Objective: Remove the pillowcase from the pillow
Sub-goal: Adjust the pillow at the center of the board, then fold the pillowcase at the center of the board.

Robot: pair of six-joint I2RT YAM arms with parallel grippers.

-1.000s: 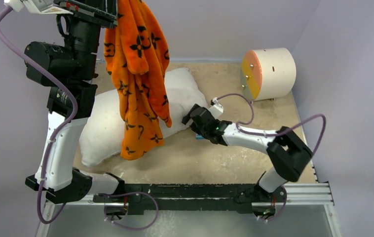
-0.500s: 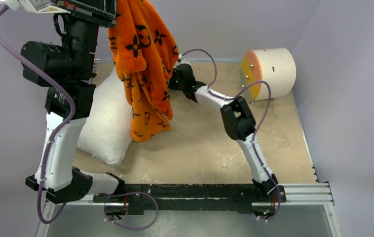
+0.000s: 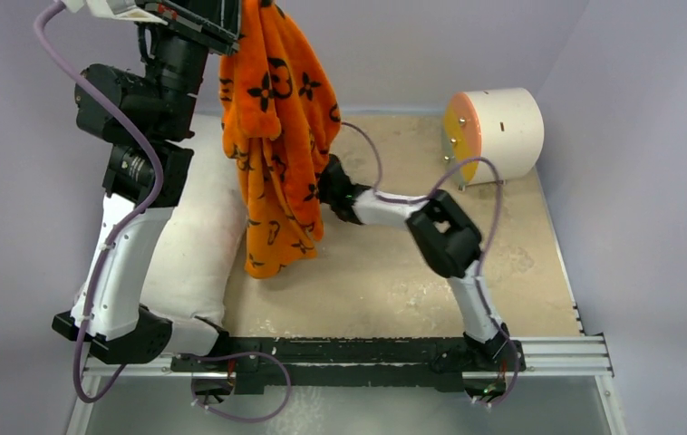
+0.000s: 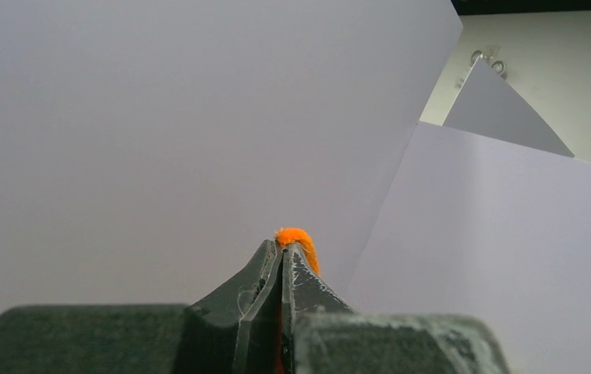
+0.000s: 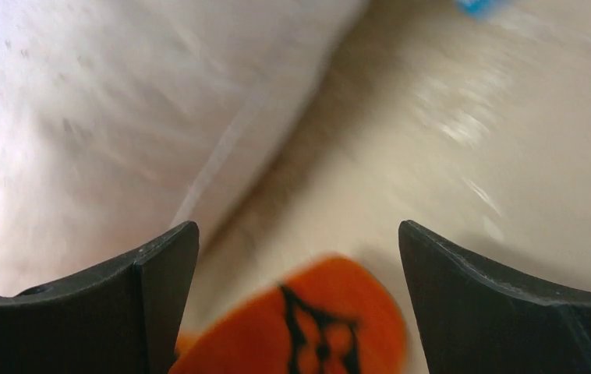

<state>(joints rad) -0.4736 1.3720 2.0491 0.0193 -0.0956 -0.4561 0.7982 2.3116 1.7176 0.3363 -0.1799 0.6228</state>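
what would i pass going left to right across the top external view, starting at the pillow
plump plain white pillow → bright orange black-printed fabric pillowcase, hanging above the table → black and white right arm → white cylinder with orange face

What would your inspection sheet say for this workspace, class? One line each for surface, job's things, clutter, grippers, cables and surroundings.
Surface: beige table, scuffed with whitish marks.
Job's things: pillowcase hangs from the left gripper, off the pillow, which lies bare at left.
Clutter: white cylinder with orange face, far right.
Grippers: left gripper shut on the pillowcase; right gripper open near the hanging fabric.
Cables: purple cables, hanging in loose loops.
Surroundings: plain lilac walls.
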